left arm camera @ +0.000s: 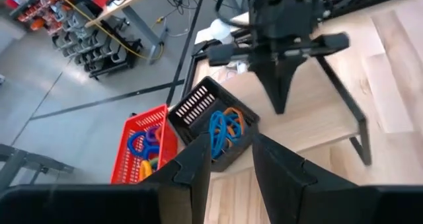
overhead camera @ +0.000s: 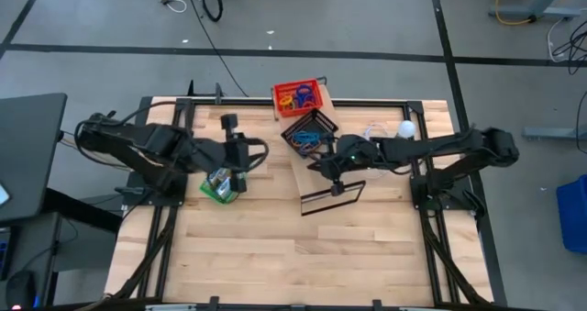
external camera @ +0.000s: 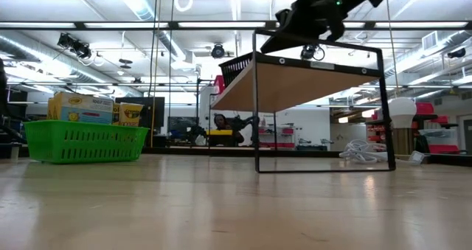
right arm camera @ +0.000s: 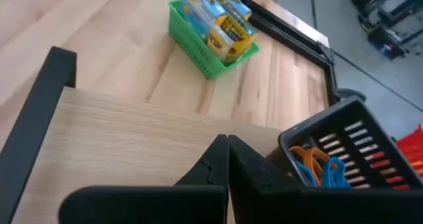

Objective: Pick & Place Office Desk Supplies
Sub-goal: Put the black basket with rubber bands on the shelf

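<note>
**Weighing up light, loose supplies spread over three baskets**

Hovering low over the wooden shelf [right arm camera: 132, 125], right gripper [right arm camera: 228, 148] clenched tip to tip, with nothing visible between the fingers. Poised above the green basket [overhead camera: 213, 192] on the table's left, left gripper [left arm camera: 228, 168] part-spread and holding nothing.

Lying tangled in the black basket [left arm camera: 198, 105] at the shelf's far end: blue and orange loops [left arm camera: 223, 128]. More loops heaped in the red basket [overhead camera: 298, 97] at the far edge of the table. Standing upright and packed close in the green basket: crayon boxes [right arm camera: 223, 22].

Likely very light, all of it. Loops probably thin, smooth and prone to snagging on one another, so best pinched across a single strand at the top of the heap and lifted slowly to shed any hangers-on. Boxes judged stiff enough but crushable cardboard; best taken across the narrow faces near the upper edge, with a gentle squeeze, and drawn straight up clear of the basket wall.
</note>
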